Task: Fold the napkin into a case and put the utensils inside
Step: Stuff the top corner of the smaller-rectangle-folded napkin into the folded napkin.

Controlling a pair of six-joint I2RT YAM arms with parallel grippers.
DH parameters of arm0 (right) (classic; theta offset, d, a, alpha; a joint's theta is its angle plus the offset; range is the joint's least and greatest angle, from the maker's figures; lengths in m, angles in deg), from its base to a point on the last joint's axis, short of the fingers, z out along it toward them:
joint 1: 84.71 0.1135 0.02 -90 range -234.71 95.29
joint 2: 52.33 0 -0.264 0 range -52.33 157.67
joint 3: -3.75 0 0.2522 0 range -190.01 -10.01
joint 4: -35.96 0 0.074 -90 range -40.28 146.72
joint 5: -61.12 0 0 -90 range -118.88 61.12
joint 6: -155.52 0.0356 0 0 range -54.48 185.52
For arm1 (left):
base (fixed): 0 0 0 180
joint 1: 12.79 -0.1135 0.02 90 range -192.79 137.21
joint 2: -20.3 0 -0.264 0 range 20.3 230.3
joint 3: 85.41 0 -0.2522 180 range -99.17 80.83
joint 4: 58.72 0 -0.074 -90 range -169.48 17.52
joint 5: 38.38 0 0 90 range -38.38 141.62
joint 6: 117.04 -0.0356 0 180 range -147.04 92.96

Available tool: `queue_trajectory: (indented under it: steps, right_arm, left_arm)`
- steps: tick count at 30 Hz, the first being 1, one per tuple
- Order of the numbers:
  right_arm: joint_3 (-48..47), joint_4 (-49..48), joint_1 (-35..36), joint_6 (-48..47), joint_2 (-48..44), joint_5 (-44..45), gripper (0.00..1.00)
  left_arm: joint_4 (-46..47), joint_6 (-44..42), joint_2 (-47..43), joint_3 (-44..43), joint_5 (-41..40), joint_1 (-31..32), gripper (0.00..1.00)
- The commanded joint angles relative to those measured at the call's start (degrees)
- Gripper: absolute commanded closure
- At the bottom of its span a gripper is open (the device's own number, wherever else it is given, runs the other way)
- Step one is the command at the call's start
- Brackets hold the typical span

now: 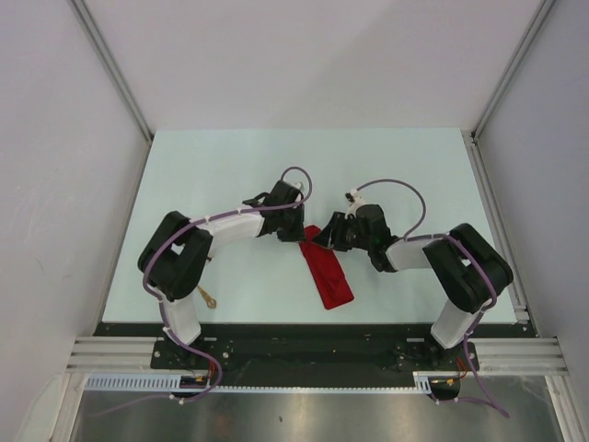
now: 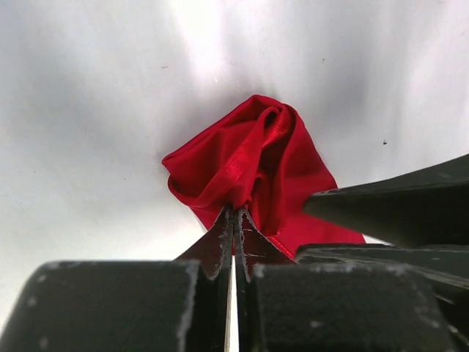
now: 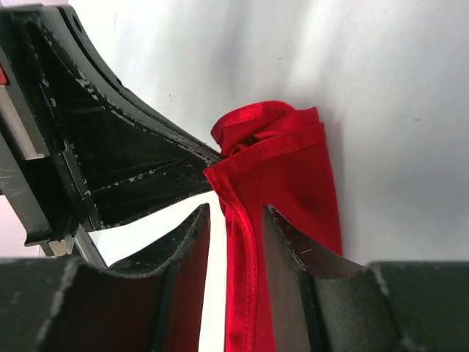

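While the left claw (image 2: 233, 220) pinches tight on the bunched far end of the bright red, shiny cloth napkin (image 1: 329, 272), the right claw (image 3: 236, 220) stands with jaws apart, hem running loose between them. Napkin lies as a narrow strip on the pale surface (image 1: 230, 166), long axis running from both claws back toward the bases. Slim gold metal utensil (image 1: 208, 296) waits well apart, nearer the left arm.

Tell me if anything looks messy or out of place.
Yes. The napkin is crumpled into a bunch at its far end, where the left gripper pinches it. One gold utensil lies apart by the left arm's base.
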Motion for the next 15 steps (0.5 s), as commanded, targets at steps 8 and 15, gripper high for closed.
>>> queue_trajectory:
  steps: [8, 15]
  right_arm:
    - [-3.1, -2.3, -1.5, -2.0, 2.7, -3.4, 0.69]
    - [-5.6, -6.9, -0.3, 1.8, 9.0, -5.4, 0.85]
  left_arm:
    - [0.4, 0.9, -4.5, 0.9, 1.2, -0.2, 1.0]
    - [0.9, 1.0, -4.6, 0.5, 1.5, -0.1, 1.0]
